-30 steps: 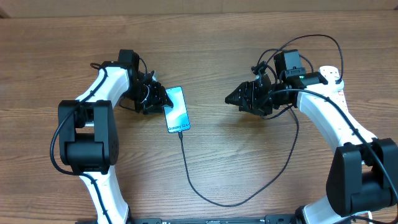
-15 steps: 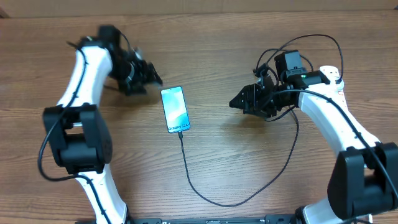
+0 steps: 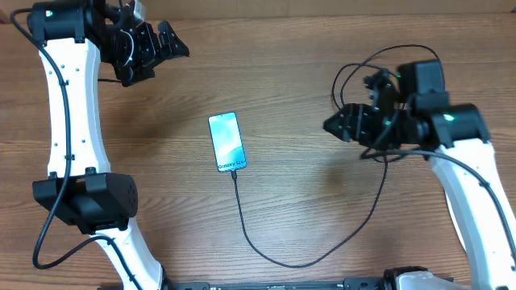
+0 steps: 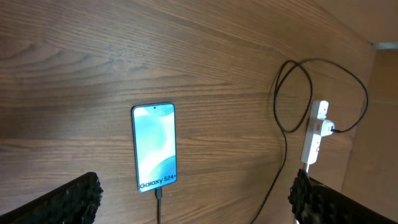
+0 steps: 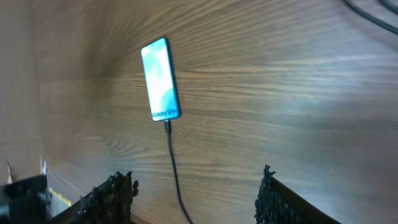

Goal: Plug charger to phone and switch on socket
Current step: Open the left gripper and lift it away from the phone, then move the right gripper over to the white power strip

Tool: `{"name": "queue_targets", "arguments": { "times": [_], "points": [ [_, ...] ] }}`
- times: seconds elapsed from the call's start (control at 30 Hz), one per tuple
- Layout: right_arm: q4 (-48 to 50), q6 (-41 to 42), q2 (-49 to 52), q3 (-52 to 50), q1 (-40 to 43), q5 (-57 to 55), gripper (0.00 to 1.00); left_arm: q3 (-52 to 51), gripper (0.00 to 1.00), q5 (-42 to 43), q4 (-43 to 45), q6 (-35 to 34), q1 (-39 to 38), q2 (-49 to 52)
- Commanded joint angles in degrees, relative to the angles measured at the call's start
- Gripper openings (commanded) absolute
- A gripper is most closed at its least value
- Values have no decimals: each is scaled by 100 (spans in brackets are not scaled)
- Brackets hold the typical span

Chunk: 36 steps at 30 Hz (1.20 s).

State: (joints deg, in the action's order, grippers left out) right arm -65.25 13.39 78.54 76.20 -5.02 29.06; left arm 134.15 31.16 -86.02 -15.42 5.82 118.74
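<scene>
Half a second on: the left gripper [image 3: 173,42] has swung up and far off to the back-left of the phone [image 3: 226,142]; a second ago it sat against the phone's left edge. The right gripper [image 3: 337,126] has pulled back too and now hangs well to the phone's right. The phone has not shifted; it lies flat mid-table [image 3: 290,64], screen lit. The charger [image 3: 294,264] remains joined to the phone's near end, loops toward the robot, then climbs away to the phone's right. Left fingers [image 4: 74,199] are spread wide with nothing between them; right fingers [image 5: 115,196] likewise spread and empty. The socket [image 4: 314,134] lies far right of the phone, seen only from the left wrist; overhead, the right arm covers it. A white plug appears seated in its side. Reading: the phone end looks done and both arms are letting go. Switch position is too small to read, so that step stays unconfirmed. Count: 1 phone, 1 charger, 1 socket, 2 grippers; at least 1 red switch shows, a firm number not possible.
</scene>
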Motion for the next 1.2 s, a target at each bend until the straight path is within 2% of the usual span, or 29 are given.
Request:
{"name": "queue_targets", "arguments": {
  "times": [0.0, 0.23, 0.4, 1.0, 1.17],
  "points": [
    [-223, -160, -417, 136, 332, -98, 66, 55, 100, -249, -31, -151, -22, -57],
    [-758, -457, -883, 136, 975, -149, 66, 55, 100, -1115, -31, -151, -22, -57],
    [-863, -457, -955, 136, 1182, -205, 66, 55, 100, -1386, -31, -151, -22, -57],
    [-1014, -492, -955, 133, 1191, -376, 68, 55, 100, -1377, -31, -151, -22, -57],
    [-1071, -439, -955, 133, 1191, -376, 60, 55, 100, -1379, -31, -151, -22, -57]
  ]
}}
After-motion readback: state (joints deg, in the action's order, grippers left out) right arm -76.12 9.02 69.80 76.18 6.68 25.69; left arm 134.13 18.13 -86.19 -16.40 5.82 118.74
